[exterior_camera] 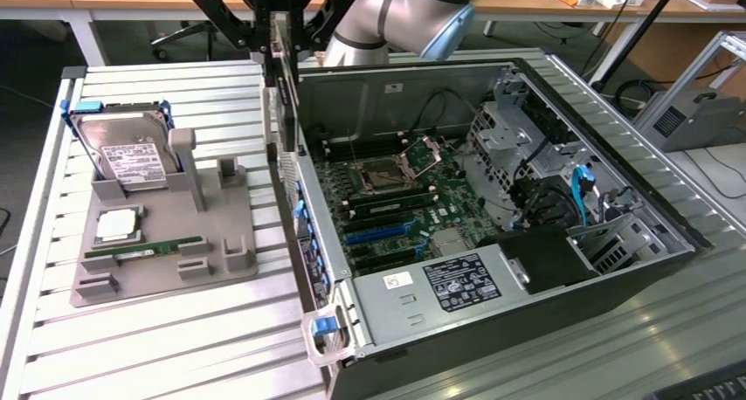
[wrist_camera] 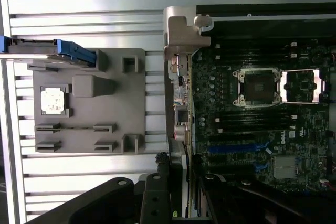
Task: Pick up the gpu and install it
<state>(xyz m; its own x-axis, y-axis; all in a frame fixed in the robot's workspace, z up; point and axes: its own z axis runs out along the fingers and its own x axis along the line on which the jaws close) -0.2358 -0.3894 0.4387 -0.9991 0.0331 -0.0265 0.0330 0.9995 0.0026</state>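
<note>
The gpu (exterior_camera: 281,94) hangs upright and edge-on from my gripper (exterior_camera: 279,44), which is shut on its upper end. The card is a thin dark board, and its silver bracket (wrist_camera: 179,32) points away from the wrist. It hovers above the left side wall of the open computer case (exterior_camera: 332,269), at the exterior view's left edge of the motherboard (exterior_camera: 397,190). In the wrist view the gpu (wrist_camera: 181,119) runs between my black fingers (wrist_camera: 155,195), alongside the board's edge. The blue expansion slots (wrist_camera: 236,148) lie just beside it.
At the exterior view's left, a grey fixture tray (exterior_camera: 227,234) on the slatted table carries a hard drive (exterior_camera: 128,151), a processor chip (exterior_camera: 117,225) and a RAM stick (exterior_camera: 146,250). Inside the case are drive cages and cables (exterior_camera: 560,182). A desk and equipment stand behind.
</note>
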